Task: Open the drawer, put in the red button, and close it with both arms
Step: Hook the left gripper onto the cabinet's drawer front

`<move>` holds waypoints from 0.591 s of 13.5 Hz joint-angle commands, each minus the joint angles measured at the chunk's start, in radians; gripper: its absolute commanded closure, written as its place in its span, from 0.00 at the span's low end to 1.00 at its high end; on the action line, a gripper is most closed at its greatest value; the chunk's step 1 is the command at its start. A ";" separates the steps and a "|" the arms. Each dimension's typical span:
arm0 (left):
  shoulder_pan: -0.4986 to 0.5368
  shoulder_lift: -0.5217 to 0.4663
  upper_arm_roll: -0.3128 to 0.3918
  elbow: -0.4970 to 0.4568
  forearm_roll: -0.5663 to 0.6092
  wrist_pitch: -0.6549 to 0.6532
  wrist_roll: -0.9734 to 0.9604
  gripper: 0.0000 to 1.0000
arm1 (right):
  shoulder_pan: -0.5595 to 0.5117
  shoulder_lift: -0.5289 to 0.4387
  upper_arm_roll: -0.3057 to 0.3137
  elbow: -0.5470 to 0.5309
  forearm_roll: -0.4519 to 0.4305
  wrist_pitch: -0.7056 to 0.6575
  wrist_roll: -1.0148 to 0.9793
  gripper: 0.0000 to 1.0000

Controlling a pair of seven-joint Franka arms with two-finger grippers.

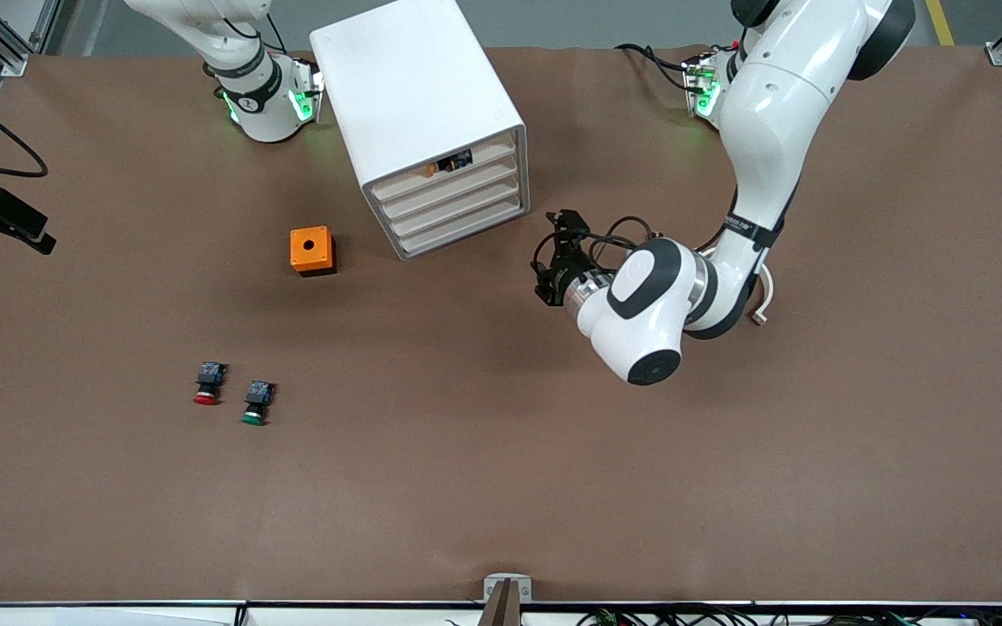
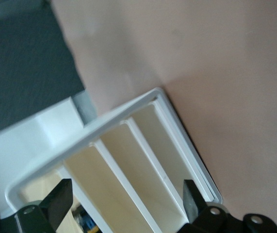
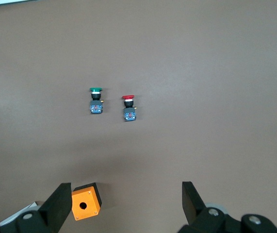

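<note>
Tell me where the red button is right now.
In the front view the red button lies on the table toward the right arm's end, beside the green button and nearer the camera than the orange box.

A brown, matte table surface (image 3: 201,73) is seen from above in the right wrist view. Two small push buttons are laid on it just beside each other, apart and not touching: the red button (image 3: 128,108), with a round red cap and a black and blue boxy body, and a like button with a round green cap (image 3: 96,100). Both are laid on their sides with the caps pointed the same way. An orange box with a round dark hole in its top face (image 3: 85,201) is set well apart from them. The two black fingers (image 3: 190,199) of the right gripper (image 3: 123,204) are spread wide over the table, with nothing held between them; the orange box is seen just beside one finger.
</note>
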 commanded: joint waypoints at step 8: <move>-0.107 0.153 0.004 0.034 -0.184 -0.036 -0.294 0.08 | -0.002 0.010 0.003 0.021 -0.001 -0.006 0.017 0.00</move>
